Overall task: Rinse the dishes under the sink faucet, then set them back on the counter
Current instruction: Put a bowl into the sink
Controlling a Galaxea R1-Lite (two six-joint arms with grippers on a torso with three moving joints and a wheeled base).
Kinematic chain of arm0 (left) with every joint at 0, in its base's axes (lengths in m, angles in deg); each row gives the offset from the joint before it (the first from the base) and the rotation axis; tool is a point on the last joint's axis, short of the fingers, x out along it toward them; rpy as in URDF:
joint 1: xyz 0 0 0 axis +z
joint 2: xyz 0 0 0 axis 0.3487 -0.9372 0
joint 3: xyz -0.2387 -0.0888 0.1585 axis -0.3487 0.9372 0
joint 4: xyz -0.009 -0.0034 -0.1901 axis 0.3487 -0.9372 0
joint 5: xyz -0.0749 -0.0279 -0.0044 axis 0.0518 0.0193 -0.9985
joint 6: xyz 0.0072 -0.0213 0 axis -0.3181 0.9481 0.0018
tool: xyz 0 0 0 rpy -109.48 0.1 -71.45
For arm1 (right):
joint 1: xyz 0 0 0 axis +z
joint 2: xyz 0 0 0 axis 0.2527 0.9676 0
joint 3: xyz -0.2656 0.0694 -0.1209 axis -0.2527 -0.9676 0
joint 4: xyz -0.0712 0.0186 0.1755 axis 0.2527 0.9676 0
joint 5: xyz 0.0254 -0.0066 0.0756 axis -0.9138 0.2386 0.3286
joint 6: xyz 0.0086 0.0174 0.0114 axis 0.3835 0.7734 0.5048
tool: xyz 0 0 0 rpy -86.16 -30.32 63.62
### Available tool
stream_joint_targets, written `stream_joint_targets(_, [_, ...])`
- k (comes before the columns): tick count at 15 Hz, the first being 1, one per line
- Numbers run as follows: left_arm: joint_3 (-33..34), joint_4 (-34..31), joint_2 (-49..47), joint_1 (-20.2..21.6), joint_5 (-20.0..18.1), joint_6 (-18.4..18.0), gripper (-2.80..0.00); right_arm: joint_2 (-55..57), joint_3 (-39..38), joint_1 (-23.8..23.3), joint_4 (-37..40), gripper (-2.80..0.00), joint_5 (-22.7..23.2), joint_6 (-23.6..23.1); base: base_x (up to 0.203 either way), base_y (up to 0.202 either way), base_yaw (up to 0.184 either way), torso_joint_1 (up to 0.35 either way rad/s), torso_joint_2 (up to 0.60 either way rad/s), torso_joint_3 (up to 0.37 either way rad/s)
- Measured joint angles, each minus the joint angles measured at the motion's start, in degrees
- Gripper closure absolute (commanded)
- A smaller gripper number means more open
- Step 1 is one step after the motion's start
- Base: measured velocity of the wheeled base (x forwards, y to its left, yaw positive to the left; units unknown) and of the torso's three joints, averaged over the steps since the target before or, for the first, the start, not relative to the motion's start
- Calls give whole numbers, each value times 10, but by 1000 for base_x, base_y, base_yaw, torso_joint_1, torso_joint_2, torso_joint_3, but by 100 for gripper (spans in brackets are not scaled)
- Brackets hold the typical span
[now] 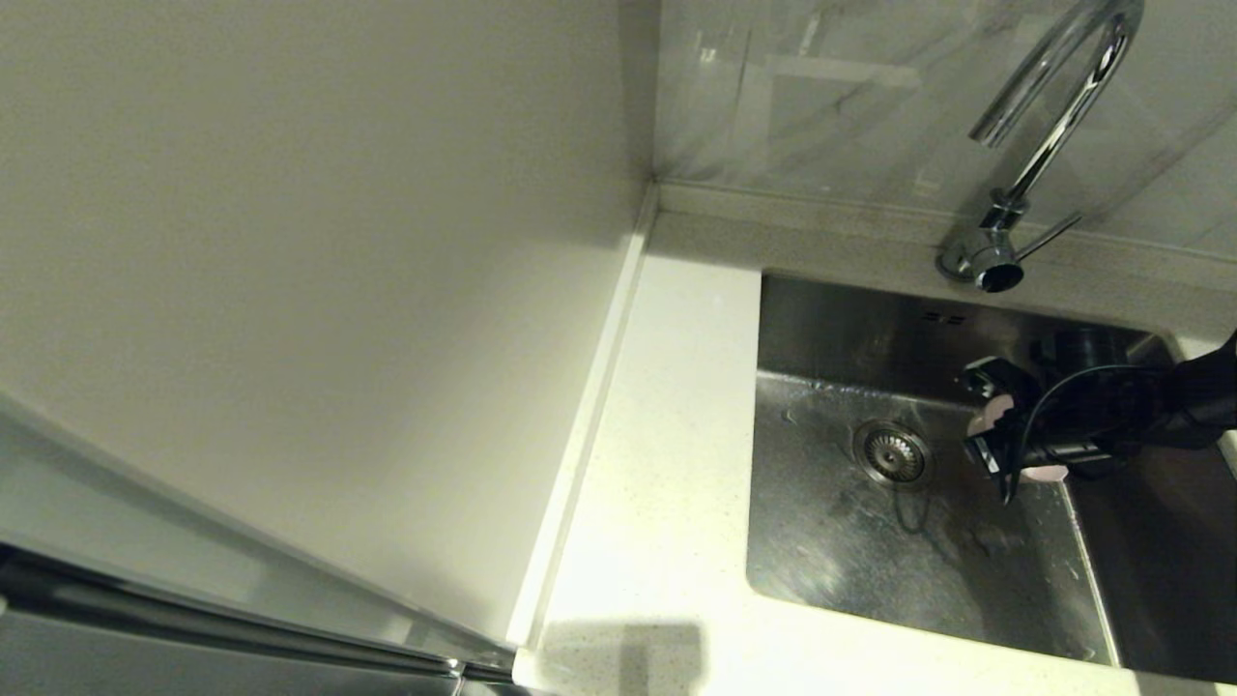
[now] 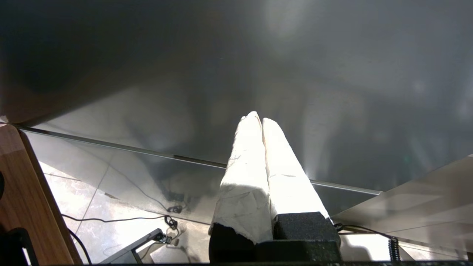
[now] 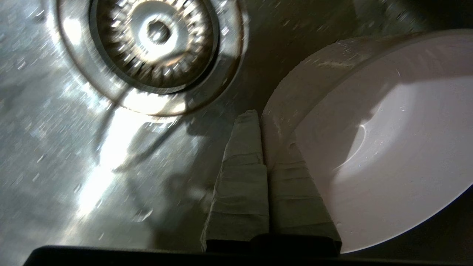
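Cream wall panel (image 1: pixel 319 242), grey marbled backsplash (image 1: pixel 821 97), cables (image 2: pixel 122 218) on tiled floor (image 2: pixel 74 199).

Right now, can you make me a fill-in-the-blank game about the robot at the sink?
1. The right gripper is pinching the rim of a pale ____.
2. It holds it over the steel ____, near the round drain strainer.
3. The faucet spout has ____ water coming out.
4. The left gripper is shut and holds ____.

Missing words: bowl; sink; no; nothing
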Motion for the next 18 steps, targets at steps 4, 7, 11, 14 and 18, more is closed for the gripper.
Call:
stream_joint_targets(4, [0, 0, 0, 0, 0, 0, 0, 39, 46, 1, 0, 0, -34, 1, 0, 0, 0, 0, 0, 0])
stream_joint_targets(7, [0, 0, 0, 0, 0, 0, 0, 53, 61, 4, -1, -280, -49, 1, 0, 0, 0, 0, 0, 0])
stream_joint_targets(11, [0, 0, 0, 0, 0, 0, 0, 67, 75, 3, -1, -280, -51, 6, 0, 0, 0, 0, 0, 0])
stream_joint_targets(14, [0, 0, 0, 0, 0, 0, 0, 51, 71, 3, 5, -280, -51, 20, 0, 0, 0, 0, 0, 0])
stream_joint_targets(18, [0, 0, 0, 0, 0, 0, 0, -57, 12, -3, 50, -280, -50, 51, 0, 0, 0, 0, 0, 0])
